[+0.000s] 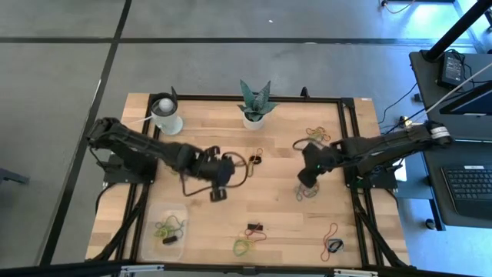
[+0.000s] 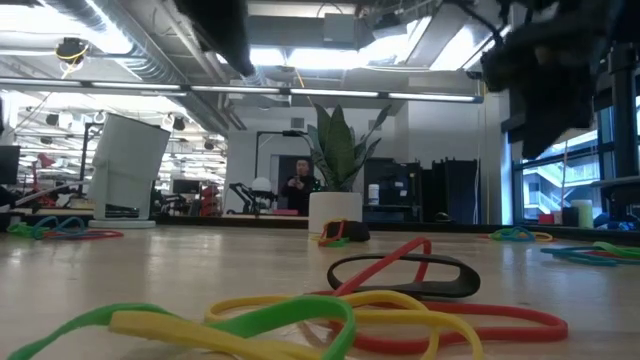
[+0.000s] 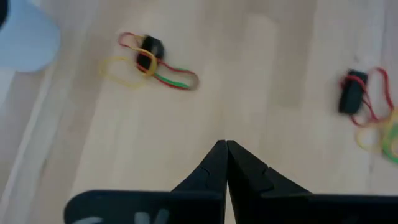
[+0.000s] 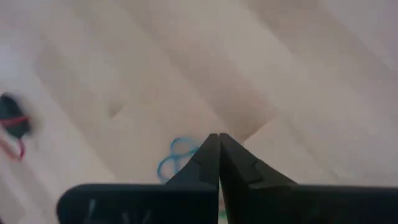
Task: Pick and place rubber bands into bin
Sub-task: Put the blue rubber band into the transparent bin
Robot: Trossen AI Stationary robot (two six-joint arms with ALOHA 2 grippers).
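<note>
Jaws on both arms read fully closed: in each wrist view the two dark fingers meet tip to tip with no band visibly pinched between them.

Left gripper [image 1: 219,192] hangs over the bare middle of the wooden surface [image 1: 284,219]. Right gripper [image 1: 306,183] sits right of centre, just above a small heap of rubber bands [image 1: 308,191]; its wrist view shows a loop [image 4: 176,155] lying beside the closed tips, apparently not caught.

Bin [image 1: 167,227] lies at the near-left of the surface, roughly 7 o'clock from the left gripper, with a few bands already inside. Loose clusters remain: one at 1 o'clock from the left gripper [image 1: 254,160], one near the front edge [image 1: 247,240], one at the far right [image 1: 317,134], one front-right [image 1: 332,240].

Key relation: the bin is near the left arm and well apart from the right arm. Nearest loose bands to the left jaws are the 1 o'clock cluster, long axis running roughly left-right in the left wrist view [image 3: 152,62]. The heap under the right jaws lies directly below them.

Judgement: either closure may have missed; a reopen and lower approach looks necessary.
</note>
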